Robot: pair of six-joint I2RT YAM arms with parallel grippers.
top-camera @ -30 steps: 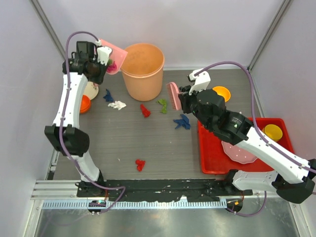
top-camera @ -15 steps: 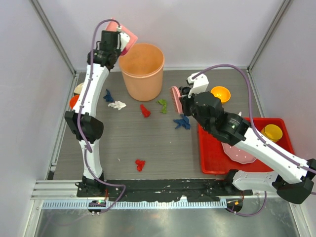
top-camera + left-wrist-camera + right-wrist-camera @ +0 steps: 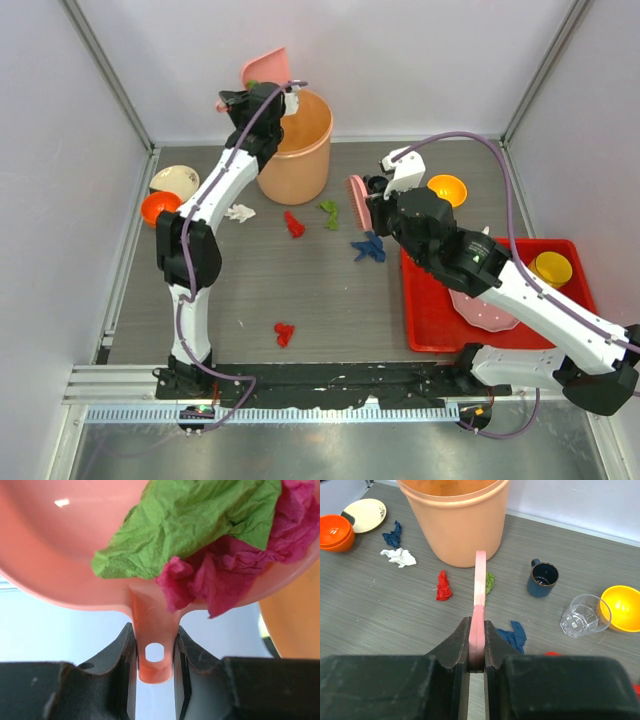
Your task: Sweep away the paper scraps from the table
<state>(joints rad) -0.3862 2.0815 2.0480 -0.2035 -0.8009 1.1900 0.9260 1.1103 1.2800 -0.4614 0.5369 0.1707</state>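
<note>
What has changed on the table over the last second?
The left end effector, shut on the dustpan, swung right from above the bowls to the bin and raised the pan above its rim, with the green and magenta scraps still in it. The right end effector kept the brush in place. The loose scraps on the table did not move.
</note>
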